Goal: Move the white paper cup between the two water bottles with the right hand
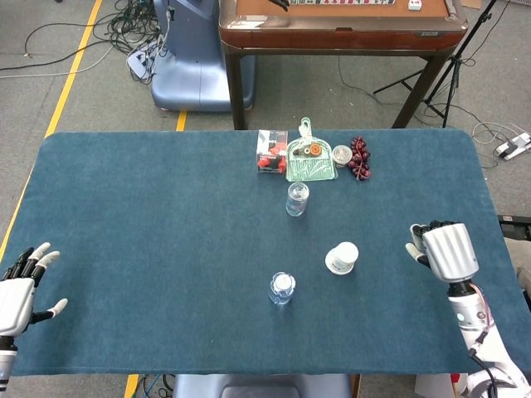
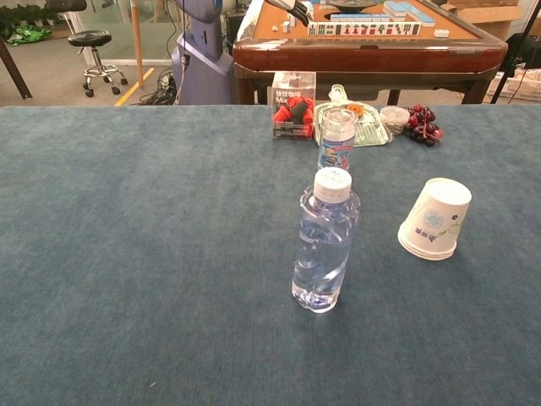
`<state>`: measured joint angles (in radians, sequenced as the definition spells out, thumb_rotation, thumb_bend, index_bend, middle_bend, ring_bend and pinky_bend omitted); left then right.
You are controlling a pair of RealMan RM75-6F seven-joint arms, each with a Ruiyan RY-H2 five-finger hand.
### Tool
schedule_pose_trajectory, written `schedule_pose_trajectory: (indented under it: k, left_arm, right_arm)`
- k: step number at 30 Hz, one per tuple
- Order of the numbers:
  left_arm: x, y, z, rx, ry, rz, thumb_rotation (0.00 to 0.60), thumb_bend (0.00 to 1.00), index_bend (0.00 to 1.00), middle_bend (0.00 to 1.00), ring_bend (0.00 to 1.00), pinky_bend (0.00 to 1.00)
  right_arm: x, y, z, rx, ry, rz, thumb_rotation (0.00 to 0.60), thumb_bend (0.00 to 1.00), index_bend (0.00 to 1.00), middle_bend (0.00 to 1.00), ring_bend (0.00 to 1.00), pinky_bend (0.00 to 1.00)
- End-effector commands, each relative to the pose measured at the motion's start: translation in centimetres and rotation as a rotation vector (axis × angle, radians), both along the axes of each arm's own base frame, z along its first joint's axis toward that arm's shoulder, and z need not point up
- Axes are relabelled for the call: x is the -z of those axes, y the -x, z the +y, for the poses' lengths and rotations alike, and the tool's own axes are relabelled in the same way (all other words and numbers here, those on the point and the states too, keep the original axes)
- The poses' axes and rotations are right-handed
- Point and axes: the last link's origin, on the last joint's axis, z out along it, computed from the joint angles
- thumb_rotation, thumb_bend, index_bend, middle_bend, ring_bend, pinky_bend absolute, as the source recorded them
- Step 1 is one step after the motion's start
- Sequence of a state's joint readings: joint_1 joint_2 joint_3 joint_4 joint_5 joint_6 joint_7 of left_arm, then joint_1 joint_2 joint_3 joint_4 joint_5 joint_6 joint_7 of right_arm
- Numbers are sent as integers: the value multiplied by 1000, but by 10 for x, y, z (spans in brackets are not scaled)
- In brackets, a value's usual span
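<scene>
The white paper cup [image 1: 341, 258] [image 2: 434, 218] stands upside down on the blue table, right of the line between the two water bottles. The near bottle [image 1: 281, 288] [image 2: 325, 241] stands upright with its white cap on, and the far bottle [image 1: 297, 199] [image 2: 336, 139] stands with a clear top. My right hand [image 1: 441, 250] hovers right of the cup, about a hand's width away. Its back faces the camera, its fingers are bent and its thumb is apart; it holds nothing. My left hand [image 1: 18, 290] hovers at the table's near left corner with its fingers spread. Neither hand shows in the chest view.
Along the far table edge sit a clear box of red items [image 1: 271, 152] [image 2: 293, 106], a green dustpan [image 1: 310, 160], a small jar [image 1: 341, 155] [image 2: 394, 119] and dark grapes [image 1: 359, 157] [image 2: 423, 123]. A wooden mahjong table [image 1: 332, 37] stands beyond.
</scene>
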<state>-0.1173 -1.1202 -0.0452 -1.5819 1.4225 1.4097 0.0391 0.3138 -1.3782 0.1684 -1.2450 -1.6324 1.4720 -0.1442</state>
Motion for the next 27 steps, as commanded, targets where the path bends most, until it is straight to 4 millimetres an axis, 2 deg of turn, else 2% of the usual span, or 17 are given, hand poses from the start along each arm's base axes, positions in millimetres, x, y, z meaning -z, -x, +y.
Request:
schedule_pose_trajectory:
  k: [1, 6, 14, 27]
  left_arm:
    - [-1, 0, 0, -2, -3, -1, 600, 201, 163, 0, 0, 177]
    - [-3, 1, -1, -5, -8, -3, 600, 200, 163, 0, 0, 184]
    - [-5, 1, -2, -9, -12, -2, 600, 201, 163, 0, 0, 200]
    - [-6, 2, -3, -17, -13, 2, 600, 201, 163, 0, 0, 202]
  right_arm:
    - [16, 0, -11, 4, -33, 29, 600, 0, 1000, 1000, 1000, 1000]
    - [33, 1, -18, 20, -88, 24, 600, 0, 1000, 1000, 1000, 1000]
    - [57, -1, -19, 18, -166, 27, 600, 0, 1000, 1000, 1000, 1000]
    - [88, -5, -21, 10, -251, 31, 600, 0, 1000, 1000, 1000, 1000]
